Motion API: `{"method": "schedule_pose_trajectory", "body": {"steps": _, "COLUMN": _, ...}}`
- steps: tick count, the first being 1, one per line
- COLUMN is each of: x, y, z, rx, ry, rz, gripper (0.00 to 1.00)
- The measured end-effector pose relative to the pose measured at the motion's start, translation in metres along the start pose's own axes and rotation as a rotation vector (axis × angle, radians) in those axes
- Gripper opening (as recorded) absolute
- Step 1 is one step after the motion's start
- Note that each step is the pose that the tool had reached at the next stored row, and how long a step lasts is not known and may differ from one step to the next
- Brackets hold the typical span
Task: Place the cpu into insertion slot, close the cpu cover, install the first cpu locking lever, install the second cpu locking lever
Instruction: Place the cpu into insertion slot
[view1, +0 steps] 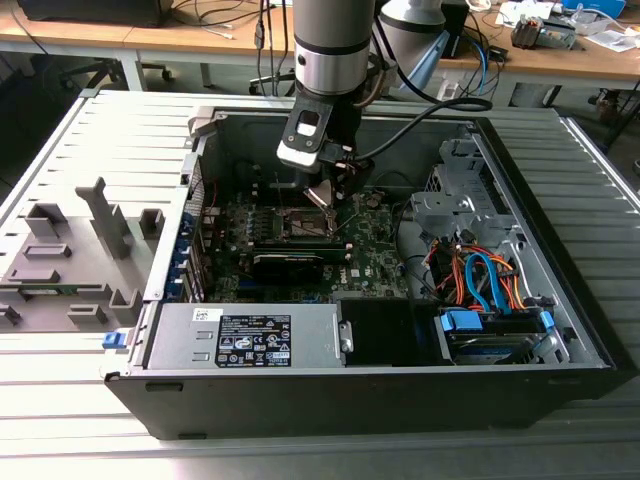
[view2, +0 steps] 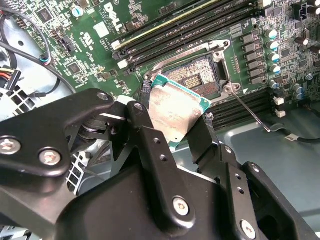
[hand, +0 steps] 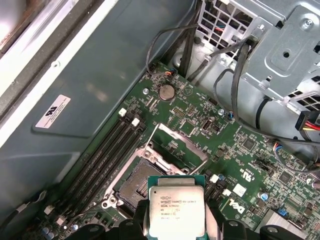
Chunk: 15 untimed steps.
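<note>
My gripper is shut on the cpu, a pale metal square with a green edge, held by two opposite sides between black fingers. The chip hangs tilted just above and beside the insertion slot, without touching it. In the first wrist view the cpu sits in front of the dark slot, and the cpu cover stands open behind it. A thin locking lever sticks out beside the socket. In the exterior view the gripper hovers over the motherboard's middle.
Long memory slots flank the socket. A memory module lies just in front of it, with the power supply nearer still. A drive cage and coloured cables are at the exterior view's right. Case walls surround everything.
</note>
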<state>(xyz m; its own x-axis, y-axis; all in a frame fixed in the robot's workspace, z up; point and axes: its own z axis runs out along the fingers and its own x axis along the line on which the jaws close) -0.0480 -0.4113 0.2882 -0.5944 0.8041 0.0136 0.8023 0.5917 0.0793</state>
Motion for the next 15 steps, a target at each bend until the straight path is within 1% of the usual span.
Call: {"method": "schedule_pose_trajectory", "body": {"steps": 15, "x": 0.0000, "y": 0.0000, "z": 0.0000, "rx": -0.0005, "ry": -0.0027, "rz": 0.034, "gripper": 0.54}}
